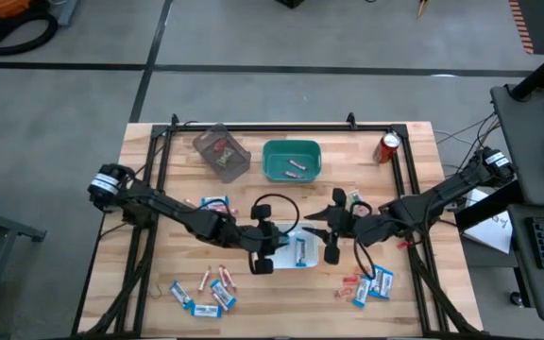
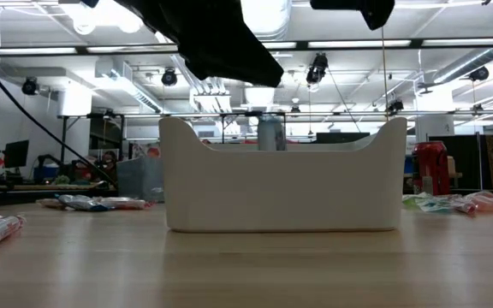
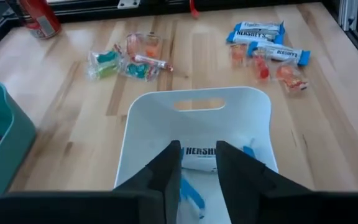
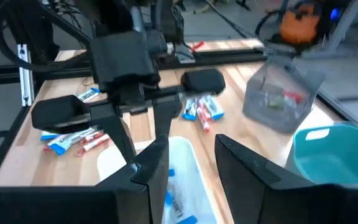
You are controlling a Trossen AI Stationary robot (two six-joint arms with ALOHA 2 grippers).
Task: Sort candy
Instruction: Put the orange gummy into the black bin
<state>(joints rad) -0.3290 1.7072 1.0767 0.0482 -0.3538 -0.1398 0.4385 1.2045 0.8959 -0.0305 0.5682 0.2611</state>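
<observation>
A white bin [image 1: 300, 248] stands at the table's middle with blue-and-white packets [image 3: 199, 154] lying in it. My left gripper [image 1: 264, 253] hovers open at its left end; in its wrist view [image 3: 197, 147] the fingers stand apart over the bin. My right gripper [image 1: 331, 234] is open at the bin's right end [image 4: 190, 147]. Loose candy lies flat on the wood: a cluster [image 1: 211, 288] near left, another [image 1: 366, 283] near right, and packets [image 1: 213, 202] left of centre. A teal bin [image 1: 291, 159] holds pinkish sticks, and a clear bin [image 1: 222, 151] holds red pieces.
A red soda can [image 1: 388, 148] stands at the far right of the table. Black frame rails [image 1: 281, 127] run along the far, left and right sides. In the low view the white bin [image 2: 281, 175] fills the middle, with dark arm parts [image 2: 212, 34] above it.
</observation>
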